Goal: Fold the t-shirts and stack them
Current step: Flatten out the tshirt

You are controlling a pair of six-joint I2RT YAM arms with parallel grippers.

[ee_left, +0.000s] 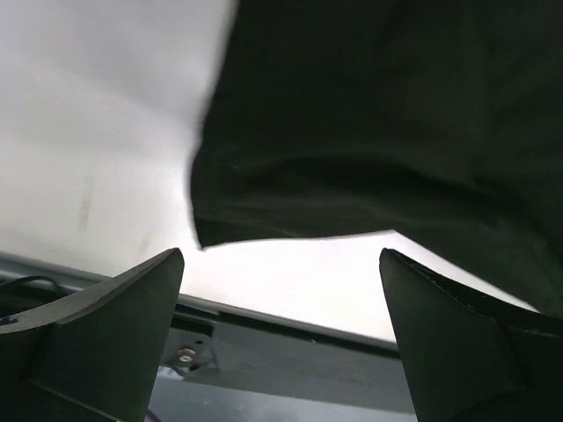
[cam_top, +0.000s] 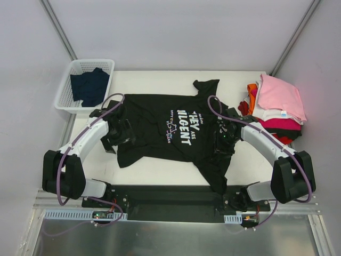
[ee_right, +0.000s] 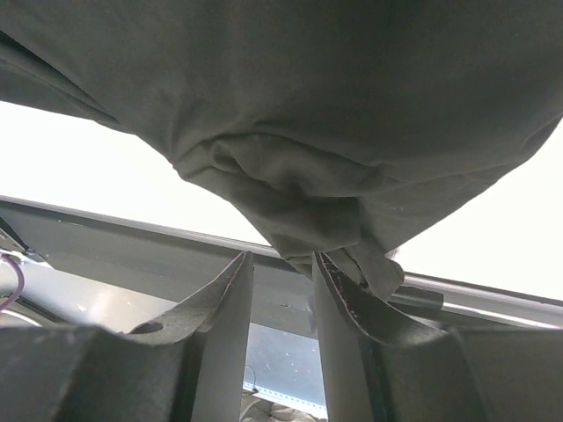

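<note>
Far left on the desk (cam_top: 154, 173) there's a white basket (cam_top: 63, 98) with a dark navy tee (cam_top: 90, 85) lying in it. Just near and right of that, the left end effector (cam_top: 118, 133) sits at the left edge of the black t-shirt (cam_top: 160, 128). That tee is spread out across the middle of the desk, its white lettering (cam_top: 186, 128) facing up.

In the left wrist view the left end effector (ee_left: 281, 255) has its fingers spread wide with nothing between them. The black t-shirt (ee_left: 396, 132) lies just beyond the tips, with a rumpled edge towards them and a strip of bare desk showing in front (so close, but not touching as far as I can see).

The right end effector (cam_top: 222, 137) is on the right side of the same tee, just right of the lettering. From there a flap of the cloth trails towards the near edge of the desk. In its wrist view the right end effector (ee_right: 280, 257) has its fingers drawn in to a narrow gap, holding nothing, with a bunched fold of the black t-shirt (ee_right: 308, 88) beyond the tips. The rest of the cloth drapes away above them.

Far right sits the stack: pink tee (cam_top: 279, 96) on top, then a white tee (cam_top: 269, 113), a magenta tee (cam_top: 279, 124) and a red tee (cam_top: 285, 137). An orange tee (cam_top: 251, 88) pokes out on the stack's left side.
</note>
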